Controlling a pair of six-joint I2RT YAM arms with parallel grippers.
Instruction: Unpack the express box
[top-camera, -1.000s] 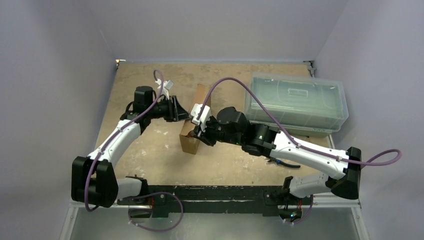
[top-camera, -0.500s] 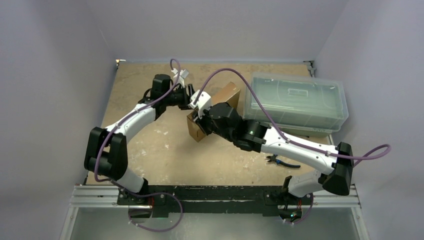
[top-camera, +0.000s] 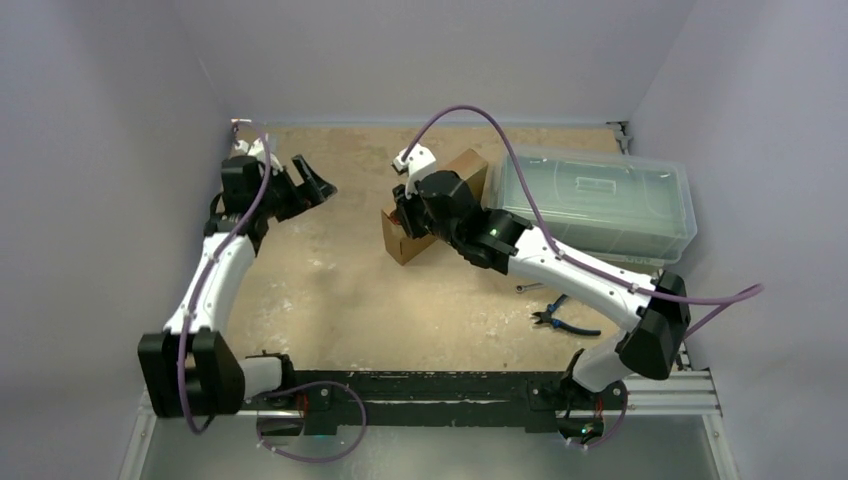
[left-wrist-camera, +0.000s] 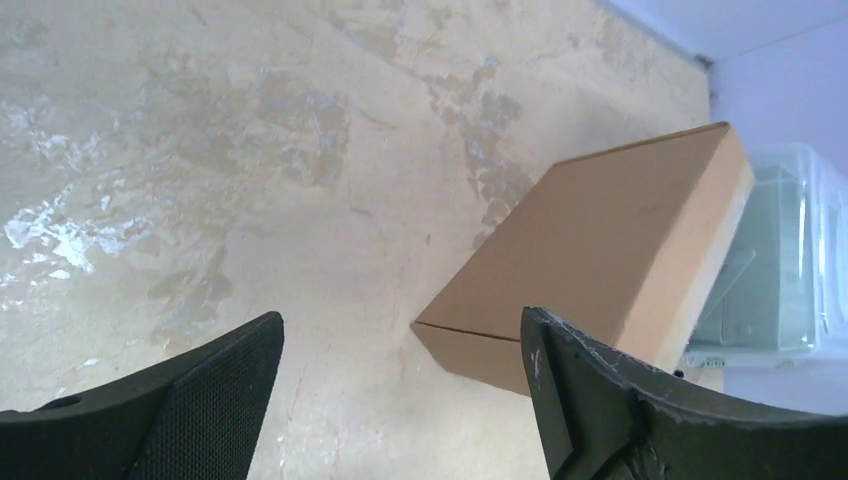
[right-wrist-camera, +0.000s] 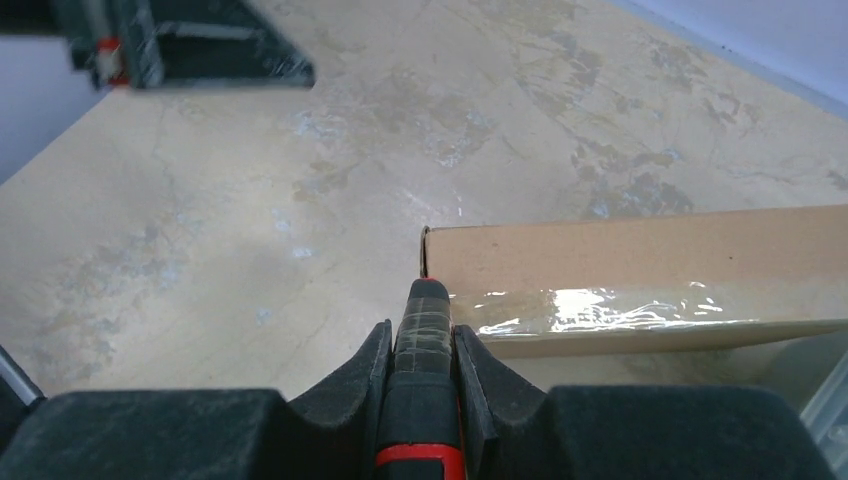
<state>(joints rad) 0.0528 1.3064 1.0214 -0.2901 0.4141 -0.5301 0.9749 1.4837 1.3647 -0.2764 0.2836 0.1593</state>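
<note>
Your left hand (top-camera: 312, 180) hangs wide and empty over the counter (top-camera: 330, 290), well apart from the express box (left-wrist-camera: 600, 240). The box sits tilted at mid-counter, lid closed, its clear tape unbroken. Your right hand (right-wrist-camera: 422, 335) is clamped narrow on a slim black tool (right-wrist-camera: 428, 305), tip at the taped edge. Judge the task barely begun: cutting, opening and emptying remain.

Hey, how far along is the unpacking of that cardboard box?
Done: nothing yet; the express box is closed, its clear tape looking intact. In hand: the right gripper clamps a black-and-red tool, tip at the taped edge's end; the left gripper is open, clear of the box. Left: cutting the tape, lifting the flap, emptying it.
</note>
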